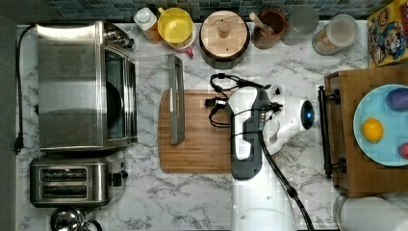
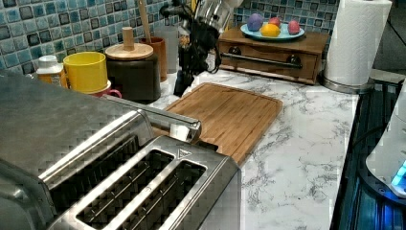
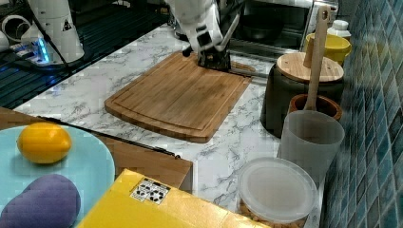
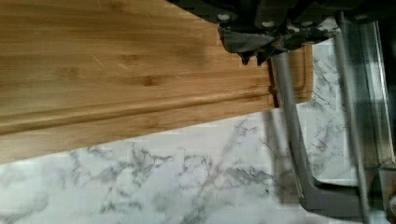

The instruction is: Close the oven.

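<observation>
Oven (image 1: 72,86): at the top view's left, above the toaster (image 1: 72,182); its door (image 1: 154,98) hangs fully down toward the board (image 1: 197,132), so closing is not yet done.
Handle (image 1: 176,98): the door's outer bar, lying over the board's edge nearest the oven.
My gripper (image 4: 254,56): well above the board, a clear gap away from the handle on the side away from the oven.
My jaws: tips look close together with nothing between them; I cannot tell for sure whether they are fully closed.
Step, as I judge it: get under the handle and lift the door toward the oven.
Risk 1: I ride over the bar instead of under it, and the door stays down.
Risk 2: I go too low and scrape the board.
Risk 3: I push sideways only, and the oven slides instead of the door swinging.
</observation>
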